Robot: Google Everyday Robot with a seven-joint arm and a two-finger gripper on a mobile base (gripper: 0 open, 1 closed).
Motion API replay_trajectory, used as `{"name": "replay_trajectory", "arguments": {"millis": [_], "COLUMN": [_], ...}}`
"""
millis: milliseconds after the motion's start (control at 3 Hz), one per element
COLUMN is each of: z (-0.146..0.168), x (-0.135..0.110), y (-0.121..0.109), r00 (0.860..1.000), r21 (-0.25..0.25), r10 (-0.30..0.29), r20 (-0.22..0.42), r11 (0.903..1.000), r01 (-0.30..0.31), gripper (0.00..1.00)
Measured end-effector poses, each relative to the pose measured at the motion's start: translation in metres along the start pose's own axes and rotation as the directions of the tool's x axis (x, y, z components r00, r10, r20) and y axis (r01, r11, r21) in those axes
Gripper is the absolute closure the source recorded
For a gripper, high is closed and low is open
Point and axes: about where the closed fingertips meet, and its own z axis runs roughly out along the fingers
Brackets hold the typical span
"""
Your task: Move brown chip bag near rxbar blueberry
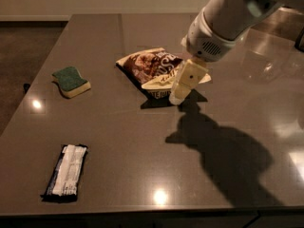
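While the arm (228, 18) reaches in from the far right corner, the one camera view looks down on a dark, glossy table (137, 132) with a few lamp glints on it. The gripper (179, 93), a cream-coloured block below a white wrist housing, hangs tilted over the near right end of the brown chip bag (152, 68). Its tip sits right at the bag's cream-yellow edge. Whether it touches the bag I cannot tell, but it is spread wide.

The bag lies crumpled around the middle of the table, a little to the far side, with its dark picture panel facing up and to the left. A heavy shadow (223, 151) of the arm spreads over the tabletop to the near right of the bag.

The rxbar blueberry (66, 171) lies flat by the near left edge, its white stripe running near to far, well apart from the bag. A green-topped sponge (71, 81) rests on the left, farther back, between neither of them and touching nothing.
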Motion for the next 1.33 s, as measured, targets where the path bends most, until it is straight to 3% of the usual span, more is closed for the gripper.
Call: {"name": "replay_trajectory", "arguments": {"millis": [1000,1333], "z": [0.055,0.061], "x": [0.008,0.013], "y": [-0.02,-0.024], "r00": [0.999,0.998], "r21": [-0.027,-0.028], "r10": [-0.015,-0.009], "r20": [-0.045,-0.064], "r11": [0.9996,0.9996], "r01": [0.013,0.007], "gripper": [0.0,0.19]}}
